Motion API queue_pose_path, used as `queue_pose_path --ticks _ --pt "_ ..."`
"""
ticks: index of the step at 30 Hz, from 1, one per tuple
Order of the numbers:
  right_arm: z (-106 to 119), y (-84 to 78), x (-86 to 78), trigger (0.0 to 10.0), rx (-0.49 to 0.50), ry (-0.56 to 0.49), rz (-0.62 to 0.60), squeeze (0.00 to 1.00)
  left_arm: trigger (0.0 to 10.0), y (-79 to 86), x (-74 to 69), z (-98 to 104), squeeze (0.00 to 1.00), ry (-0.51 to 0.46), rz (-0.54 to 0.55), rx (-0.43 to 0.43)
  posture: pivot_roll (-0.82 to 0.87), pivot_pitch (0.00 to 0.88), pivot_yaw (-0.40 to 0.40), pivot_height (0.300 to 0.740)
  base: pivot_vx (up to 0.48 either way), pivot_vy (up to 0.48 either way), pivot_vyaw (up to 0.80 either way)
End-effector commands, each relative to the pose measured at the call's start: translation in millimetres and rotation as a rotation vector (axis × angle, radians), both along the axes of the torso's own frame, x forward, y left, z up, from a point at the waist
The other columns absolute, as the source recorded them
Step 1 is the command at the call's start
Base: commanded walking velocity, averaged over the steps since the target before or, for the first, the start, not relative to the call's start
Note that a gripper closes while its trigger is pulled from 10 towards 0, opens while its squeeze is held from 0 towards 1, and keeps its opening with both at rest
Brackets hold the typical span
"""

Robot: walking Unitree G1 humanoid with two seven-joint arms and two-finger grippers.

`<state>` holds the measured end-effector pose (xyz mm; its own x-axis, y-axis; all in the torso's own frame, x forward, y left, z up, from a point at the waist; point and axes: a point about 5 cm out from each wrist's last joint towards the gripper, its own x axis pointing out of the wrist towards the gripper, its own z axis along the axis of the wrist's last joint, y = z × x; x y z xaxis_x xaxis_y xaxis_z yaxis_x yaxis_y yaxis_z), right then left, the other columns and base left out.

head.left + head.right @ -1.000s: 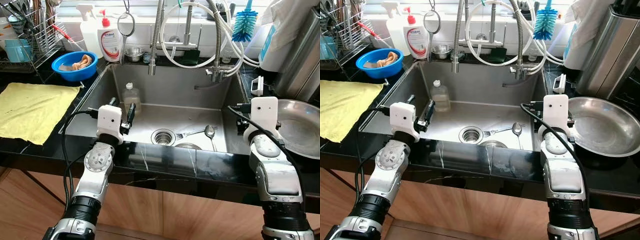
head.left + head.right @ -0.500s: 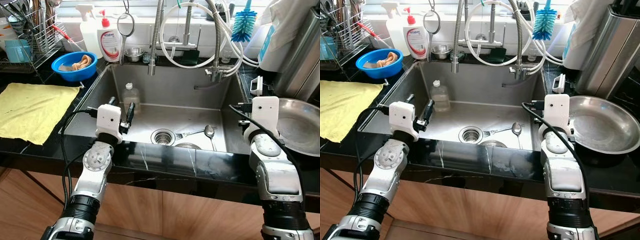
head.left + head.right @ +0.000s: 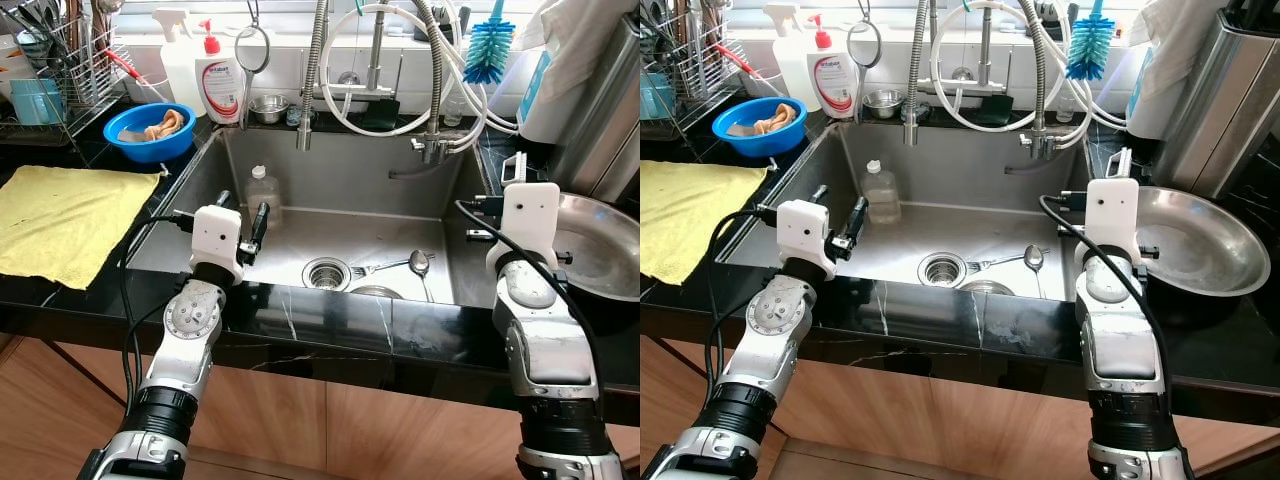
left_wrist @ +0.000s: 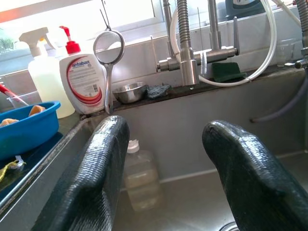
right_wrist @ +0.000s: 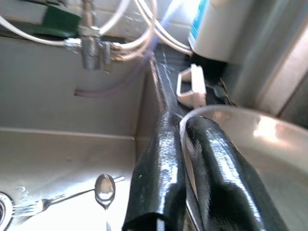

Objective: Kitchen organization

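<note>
Steel bowl [image 3: 1200,245] — tilted, rim pinched, beside sink [image 3: 970,190]

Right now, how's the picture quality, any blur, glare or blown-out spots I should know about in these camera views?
Left eye view and right eye view: sharp and evenly lit, with window glare along the top edge. Left wrist view: crisp on the faucet and soap bottle, but the left gripper fingers loom large and soft. Right wrist view: blurred throughout, with the spoon area on the sink floor blown out.

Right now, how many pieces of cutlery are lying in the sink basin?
2: a spoon and a fork, side by side just right of the drain. The front rim may hide more.
</note>
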<state>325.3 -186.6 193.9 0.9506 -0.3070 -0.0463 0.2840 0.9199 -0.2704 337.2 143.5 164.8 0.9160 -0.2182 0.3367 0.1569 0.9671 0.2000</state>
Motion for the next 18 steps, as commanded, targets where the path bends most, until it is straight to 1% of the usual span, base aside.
queue_pose_path --ticks 1,3,6,8,9,12,15,16,18 --pt "17.6 13.8 1.7 0.0 -0.017 -0.076 0.046 0.0 10.0 3.0 2.4 2.9 0.0 -0.008 0.007 0.009 -0.01 0.0 0.027 0.72 0.0 0.0 0.0" --pt "19.3 20.8 2.4 0.0 -0.016 -0.096 0.071 0.0 10.0 3.8 2.1 2.6 0.0 -0.008 0.01 0.008 -0.01 0.0 0.027 0.72 0.0 0.0 0.0" --pt "22.0 26.3 3.0 0.0 -0.006 -0.117 0.1 0.0 10.0 4.8 2.0 2.6 0.0 -0.008 0.015 0.006 -0.01 0.0 0.025 0.72 0.0 0.0 0.0" --pt "25.1 31.3 3.9 0.0 0.002 -0.141 0.149 0.0 10.0 5.4 2.2 2.3 0.0 -0.008 0.021 0.006 -0.01 0.0 0.021 0.72 0.0 0.0 0.0" --pt "25.1 31.3 3.9 0.0 0.002 -0.141 0.149 0.0 10.0 5.4 2.2 2.3 0.0 -0.008 0.021 0.006 -0.01 0.0 0.021 0.72 0.0 0.0 0.0" --pt "26.9 37.0 4.1 0.0 0.001 -0.154 0.198 0.0 10.0 5.7 2.1 1.9 0.0 -0.006 0.025 0.005 -0.01 0.0 0.016 0.72 0.0 0.0 0.0" --pt "26.8 37.1 4.0 0.0 0.001 -0.153 0.196 0.0 10.0 5.8 2.1 1.8 0.0 -0.006 0.027 0.004 0.0 0.0 0.015 0.72 0.0 0.0 0.0" --pt "26.8 36.0 3.8 10.0 -0.003 -0.154 0.186 0.0 10.0 5.9 2.1 1.6 0.0 -0.006 0.028 0.004 0.0 0.0 0.015 0.72 0.0 0.0 0.0" --pt "28.1 33.3 3.5 10.0 -0.013 -0.161 0.167 0.0 10.0 6.1 2.1 1.1 0.0 -0.004 0.029 0.005 -0.01 0.0 0.017 0.72 0.0 0.0 0.0"
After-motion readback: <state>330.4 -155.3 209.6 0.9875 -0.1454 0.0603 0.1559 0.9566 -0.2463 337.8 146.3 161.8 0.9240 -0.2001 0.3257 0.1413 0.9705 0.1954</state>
